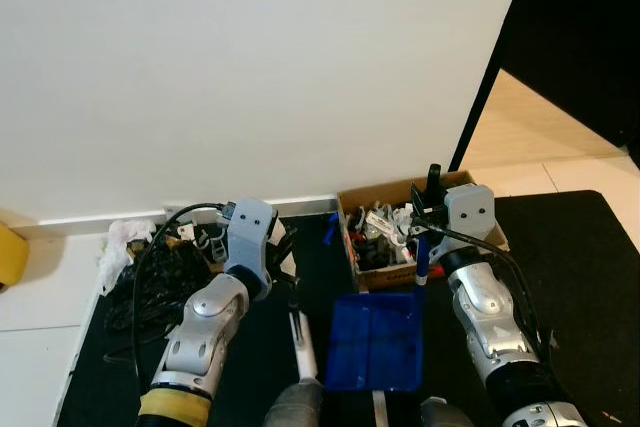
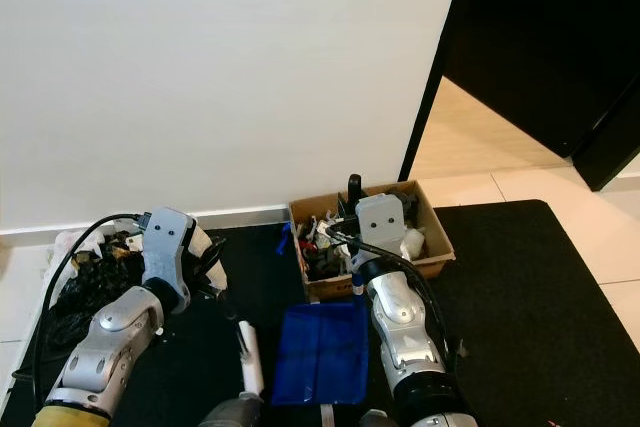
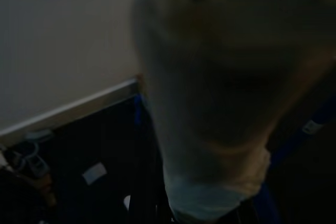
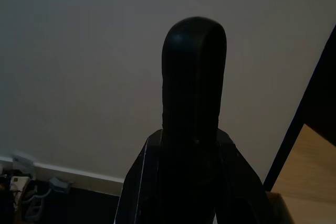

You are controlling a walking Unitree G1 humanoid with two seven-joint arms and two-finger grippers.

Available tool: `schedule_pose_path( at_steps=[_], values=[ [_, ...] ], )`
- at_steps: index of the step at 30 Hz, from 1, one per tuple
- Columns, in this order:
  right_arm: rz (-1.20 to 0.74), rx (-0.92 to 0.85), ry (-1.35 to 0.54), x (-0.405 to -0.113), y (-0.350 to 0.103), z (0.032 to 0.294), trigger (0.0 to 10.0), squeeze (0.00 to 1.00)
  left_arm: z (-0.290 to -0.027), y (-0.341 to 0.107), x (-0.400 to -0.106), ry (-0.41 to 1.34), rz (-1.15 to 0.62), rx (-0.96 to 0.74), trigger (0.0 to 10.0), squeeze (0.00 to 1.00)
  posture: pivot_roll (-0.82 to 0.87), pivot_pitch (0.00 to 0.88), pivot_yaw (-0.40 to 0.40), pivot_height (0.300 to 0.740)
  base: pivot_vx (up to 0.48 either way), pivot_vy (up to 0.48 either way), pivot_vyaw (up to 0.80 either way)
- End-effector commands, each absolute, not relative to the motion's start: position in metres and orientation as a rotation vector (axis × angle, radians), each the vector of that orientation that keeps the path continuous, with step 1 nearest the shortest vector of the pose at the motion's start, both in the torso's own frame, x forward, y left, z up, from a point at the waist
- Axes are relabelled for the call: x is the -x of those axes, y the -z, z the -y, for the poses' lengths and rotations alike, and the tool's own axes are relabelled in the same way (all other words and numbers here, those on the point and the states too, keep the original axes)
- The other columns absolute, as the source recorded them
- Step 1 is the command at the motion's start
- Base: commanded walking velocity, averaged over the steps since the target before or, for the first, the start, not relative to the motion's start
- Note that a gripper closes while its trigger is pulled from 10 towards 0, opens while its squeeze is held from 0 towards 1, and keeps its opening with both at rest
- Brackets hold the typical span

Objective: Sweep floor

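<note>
A blue dustpan (image 1: pixel 378 340) lies flat on the black mat between my arms. Its blue handle (image 1: pixel 422 259) rises from the pan's far right corner to my right gripper (image 1: pixel 434 182), which points up at the wall and looks shut on it. In the right wrist view the black fingers (image 4: pixel 193 77) hold the handle's rounded black end between them. My left gripper (image 1: pixel 291 285) is shut on a white broom handle (image 1: pixel 303 345) that slants back toward me. That handle is a pale blur (image 3: pixel 210 119) in the left wrist view.
A cardboard box (image 1: pixel 386 274) of small clutter stands against the white wall, just beyond the pan. A tangle of black cables (image 1: pixel 160 277) and a crumpled white bag (image 1: pixel 125 237) lie at the left. A doorway (image 1: pixel 520 127) opens at the right onto pale tiles.
</note>
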State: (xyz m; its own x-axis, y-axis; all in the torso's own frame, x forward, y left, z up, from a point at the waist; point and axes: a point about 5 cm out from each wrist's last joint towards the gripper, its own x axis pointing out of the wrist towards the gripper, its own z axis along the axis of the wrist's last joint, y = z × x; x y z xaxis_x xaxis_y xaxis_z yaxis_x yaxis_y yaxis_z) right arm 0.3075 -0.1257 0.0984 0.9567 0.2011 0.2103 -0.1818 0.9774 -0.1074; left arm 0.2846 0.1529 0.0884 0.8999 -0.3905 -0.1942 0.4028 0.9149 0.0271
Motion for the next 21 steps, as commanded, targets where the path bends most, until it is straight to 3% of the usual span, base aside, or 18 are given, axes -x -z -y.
schedule_pose_path(
  at_steps=[1, 6, 12, 21],
  values=[
    [0.234, 0.071, -0.202, -0.3066, -0.0991, 0.1208, 10.0, 0.00, -0.1467, -0.0954, -0.2863, 0.433, -0.138, -0.101, 10.0, 0.00, 0.17, 0.089, 0.044, 0.740, 0.000, 0.000, 0.00],
    [0.236, 0.074, -0.212, -0.3057, -0.0986, 0.1199, 10.0, 0.00, -0.1439, -0.0965, -0.2843, 0.433, -0.137, -0.037, 10.0, 0.00, 0.17, 0.083, 0.044, 0.740, 0.000, 0.000, 0.00],
    [0.232, 0.078, -0.201, -0.3069, -0.0982, 0.1236, 10.0, 0.00, -0.1490, -0.0916, -0.2839, 0.432, -0.131, -0.131, 10.0, 0.00, 0.17, 0.080, 0.044, 0.740, 0.000, 0.000, 0.00],
    [0.230, 0.082, -0.208, -0.3060, -0.0969, 0.1188, 10.0, 0.00, -0.1420, -0.0881, -0.2814, 0.449, -0.158, -0.083, 10.0, 0.00, 0.17, 0.068, 0.046, 0.740, 0.000, 0.000, 0.00]
  ],
)
